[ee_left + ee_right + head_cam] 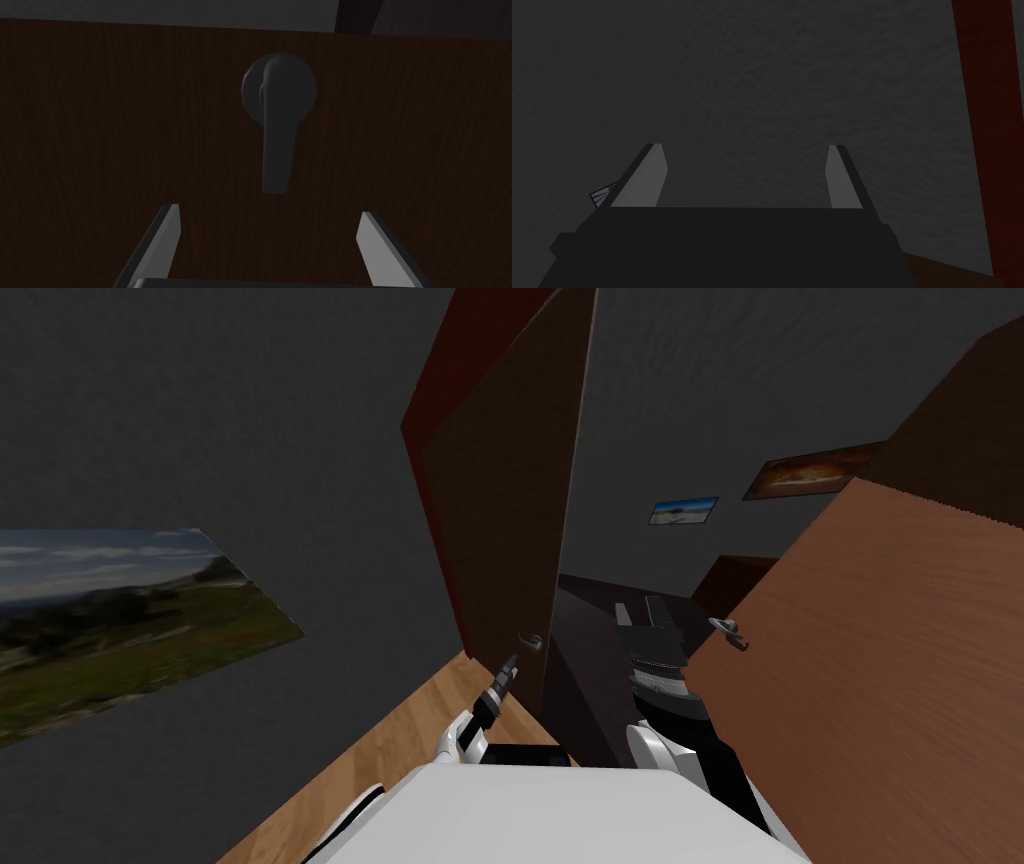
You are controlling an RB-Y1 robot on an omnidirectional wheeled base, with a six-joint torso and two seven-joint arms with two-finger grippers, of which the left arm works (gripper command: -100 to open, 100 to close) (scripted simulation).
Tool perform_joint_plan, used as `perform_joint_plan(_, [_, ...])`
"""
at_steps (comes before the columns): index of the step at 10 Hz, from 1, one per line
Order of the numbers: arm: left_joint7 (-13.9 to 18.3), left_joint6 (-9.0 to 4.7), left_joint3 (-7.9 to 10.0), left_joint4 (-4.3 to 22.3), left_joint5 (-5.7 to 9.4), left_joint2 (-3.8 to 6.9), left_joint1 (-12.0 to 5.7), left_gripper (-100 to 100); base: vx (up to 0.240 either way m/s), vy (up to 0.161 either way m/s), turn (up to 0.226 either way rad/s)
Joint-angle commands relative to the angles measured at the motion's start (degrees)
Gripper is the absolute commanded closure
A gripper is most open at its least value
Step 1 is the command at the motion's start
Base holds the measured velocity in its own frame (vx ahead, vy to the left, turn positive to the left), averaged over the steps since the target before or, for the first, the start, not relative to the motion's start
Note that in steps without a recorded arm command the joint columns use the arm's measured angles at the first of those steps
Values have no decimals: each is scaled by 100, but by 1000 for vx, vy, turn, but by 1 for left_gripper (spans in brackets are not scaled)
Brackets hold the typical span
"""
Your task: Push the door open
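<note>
While the door (100, 125) is faced by the nearer left gripper (270, 215), jaws spread wide and empty, the handle (277, 125) is seen just beyond, lever pointed back between them; right gripper (744, 150) is spread empty too.

Dark brown door panel (125, 125): wood, fine straight grain, matt and smooth. Dark grey lever handle (277, 145) on this panel: smooth, matt, without glint; material cannot be told. Light grey blade fingers (167, 240) of the left gripper (269, 209): smooth, flat, dull sheen. Reddish-brown second door (880, 688): wood grain, satin finish. Its small lever handle (728, 631): pale grey with metallic highlights. Light tan plank floor (400, 738): wood grain, matt. Dark grey wall (737, 75): rough, stippled, matt.
</note>
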Motion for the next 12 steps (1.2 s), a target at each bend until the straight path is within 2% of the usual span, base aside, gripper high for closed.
perform_joint_plan(1, [-40,-19,29,40,11,-30,5,-100,205,-160,-42])
perform_joint_plan(4, [-105,-45,78,101,30,-89,20,-100,192,-143,-36])
perform_joint_plan(7, [-124,-55,93,122,36,-114,23,-100,135,-61,-17])
perform_joint_plan(8, [-124,-55,93,122,36,-114,23,100,-10,4,4])
perform_joint_plan(12, [-124,-55,93,122,36,-114,23,100,-15,8,0])
